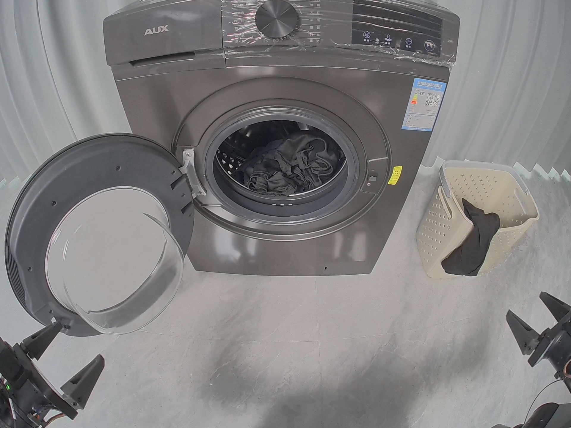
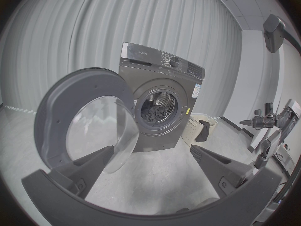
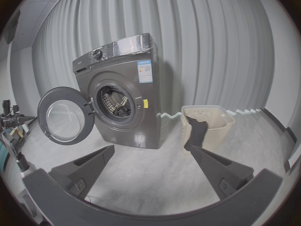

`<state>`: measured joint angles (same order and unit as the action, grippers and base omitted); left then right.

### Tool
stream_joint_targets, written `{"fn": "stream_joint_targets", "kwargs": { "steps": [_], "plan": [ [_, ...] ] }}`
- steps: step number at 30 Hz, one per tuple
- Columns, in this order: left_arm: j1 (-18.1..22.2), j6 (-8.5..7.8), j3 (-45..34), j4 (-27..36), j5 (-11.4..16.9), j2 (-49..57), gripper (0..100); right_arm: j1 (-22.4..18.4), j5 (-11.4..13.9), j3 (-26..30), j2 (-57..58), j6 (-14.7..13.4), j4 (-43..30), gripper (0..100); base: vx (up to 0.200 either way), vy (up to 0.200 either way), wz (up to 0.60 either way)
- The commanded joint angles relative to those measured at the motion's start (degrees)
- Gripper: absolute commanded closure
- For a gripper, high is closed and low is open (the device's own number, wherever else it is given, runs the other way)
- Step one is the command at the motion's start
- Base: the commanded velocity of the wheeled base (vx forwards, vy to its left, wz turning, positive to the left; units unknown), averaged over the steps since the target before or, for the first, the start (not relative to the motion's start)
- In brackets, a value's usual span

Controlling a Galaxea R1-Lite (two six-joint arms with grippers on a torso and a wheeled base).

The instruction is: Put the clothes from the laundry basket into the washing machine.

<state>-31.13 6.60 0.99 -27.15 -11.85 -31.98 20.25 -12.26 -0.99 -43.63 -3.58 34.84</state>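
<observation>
A dark garment [image 3: 197, 132] hangs over the laundry basket [image 3: 221, 134] (washing machine [image 3: 150, 123] door open).

The washing machine [image 1: 279, 138] is set on the floor [image 1: 333, 328] at the far middle of the scene, and a curtain [image 1: 511, 60] is hung behind it. Its door [image 1: 101, 233] is swung out to the left and is brought nearer than the machine's front. A heap of clothes [image 1: 291, 164] is lodged in the drum [image 1: 229, 150]. The laundry basket [image 1: 440, 227] is placed on the floor just right of the machine, slightly nearer. One garment [image 1: 476, 239] is draped over the basket's near rim, partly inside and partly down the outer wall. The left gripper [image 1: 71, 347] is held at the near left, just nearer than the door. The right gripper [image 1: 529, 307] is held at the near right, nearer than the basket.
</observation>
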Motion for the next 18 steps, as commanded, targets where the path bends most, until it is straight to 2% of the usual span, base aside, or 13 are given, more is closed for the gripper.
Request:
{"fn": "stream_joint_targets", "kwargs": {
  "steps": [1,4,7,12,14,18],
  "plan": [
    [7.84,0.00,-0.90,10.89,2.27,16.86,0,-6.71,0.66,0.99,22.89,0.51,-13.66,0,0.000,0.000,0.00],
    [9.95,-0.09,-0.90,12.91,3.32,18.88,0,-8.47,1.19,0.99,27.46,0.42,-18.23,0,0.000,0.000,0.00],
    [13.73,-0.62,-0.90,15.55,3.59,21.34,0,-11.02,1.98,0.99,32.73,0.42,-23.06,0,0.000,0.000,0.00],
    [18.13,-1.85,-0.99,20.64,5.35,26.44,0,-14.36,6.11,0.99,37.83,1.39,-27.55,0,0.000,0.000,0.00],
    [18.65,-1.94,-0.99,22.31,5.87,26.79,0,-15.15,6.55,0.99,38.62,1.74,-28.42,0,0.000,0.000,0.00],
    [19.18,-1.94,-0.99,23.02,5.17,26.70,0,-18.58,8.13,0.99,40.03,2.18,-31.06,0,0.000,0.000,0.00]
  ]
}}
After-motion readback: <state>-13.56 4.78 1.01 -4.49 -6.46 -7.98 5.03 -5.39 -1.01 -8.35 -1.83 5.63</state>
